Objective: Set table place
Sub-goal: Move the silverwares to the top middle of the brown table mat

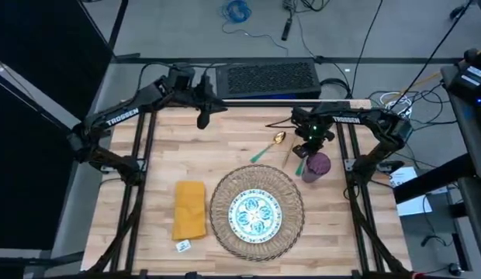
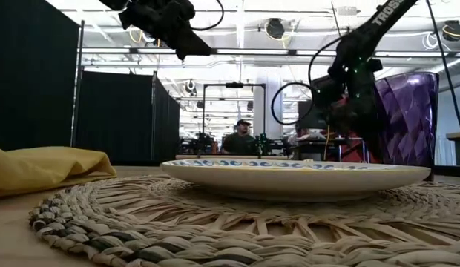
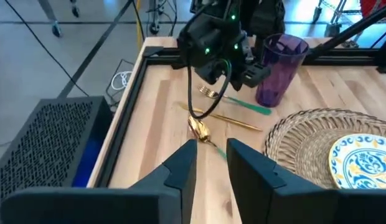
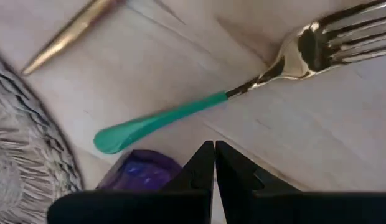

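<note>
Hovering clenched over fork (image 4: 243,87) beside cup (image 1: 316,167), right end effector (image 1: 309,142), left end effector (image 1: 203,118) released, raised well behind mat (image 1: 257,211) on worktop (image 1: 225,139)

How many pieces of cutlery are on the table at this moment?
3: a spoon, a green-handled fork and an all-gold piece, all behind the mat near the purple cup.

L arm's dark two-finger gripper (image 1: 202,120) raised at far edge, fingers slightly apart. R arm's dark two-finger gripper (image 4: 215,163) low, pointing down, fingers together.
</note>
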`<state>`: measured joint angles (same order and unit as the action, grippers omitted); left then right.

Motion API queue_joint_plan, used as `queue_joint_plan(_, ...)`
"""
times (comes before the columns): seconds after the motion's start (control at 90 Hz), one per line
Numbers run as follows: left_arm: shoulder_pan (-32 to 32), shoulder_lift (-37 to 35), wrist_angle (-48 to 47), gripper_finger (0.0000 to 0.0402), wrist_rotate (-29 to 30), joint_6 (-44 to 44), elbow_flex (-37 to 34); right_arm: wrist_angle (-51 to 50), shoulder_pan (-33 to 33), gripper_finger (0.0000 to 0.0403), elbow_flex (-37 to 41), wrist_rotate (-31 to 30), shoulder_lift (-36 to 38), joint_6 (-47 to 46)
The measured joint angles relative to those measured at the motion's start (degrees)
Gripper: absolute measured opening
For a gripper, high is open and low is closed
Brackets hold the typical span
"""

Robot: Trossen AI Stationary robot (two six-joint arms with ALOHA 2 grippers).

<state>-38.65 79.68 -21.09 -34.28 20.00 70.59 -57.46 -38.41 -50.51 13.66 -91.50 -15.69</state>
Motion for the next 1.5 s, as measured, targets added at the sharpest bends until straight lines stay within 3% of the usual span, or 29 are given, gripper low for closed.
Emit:
queue_joint_plan(0.222, 0.04, 0.0, -0.41, 0.0075, -0.05, -0.16, 0.0, 5.25, 0.0, 0.0, 0.31, 0.02, -2.23, 0.15)
queue_joint_plan(0.822, 0.04, 0.0, -2.18, 0.0075, -0.2, -0.1, 0.0, -1.61, -0.27, 0.0, -3.28, -0.75, -4.08, 5.05)
queue_joint_plan(0.944, 0.04, 0.0, -2.22, 0.0075, -0.22, -0.07, 0.0, -2.84, -0.27, 0.0, -3.29, -3.59, -4.97, 5.08)
queue_joint_plan(1.144, 0.04, 0.0, -2.31, 0.0075, -0.22, -0.07, 0.0, -0.45, -0.63, 0.0, -3.29, -6.88, -6.33, 4.44)
queue_joint_plan(1.5, 0.04, 0.0, -2.33, 0.0075, -0.22, -0.01, 0.0, 2.94, -0.52, 0.0, -3.57, -6.04, -9.22, 3.04)
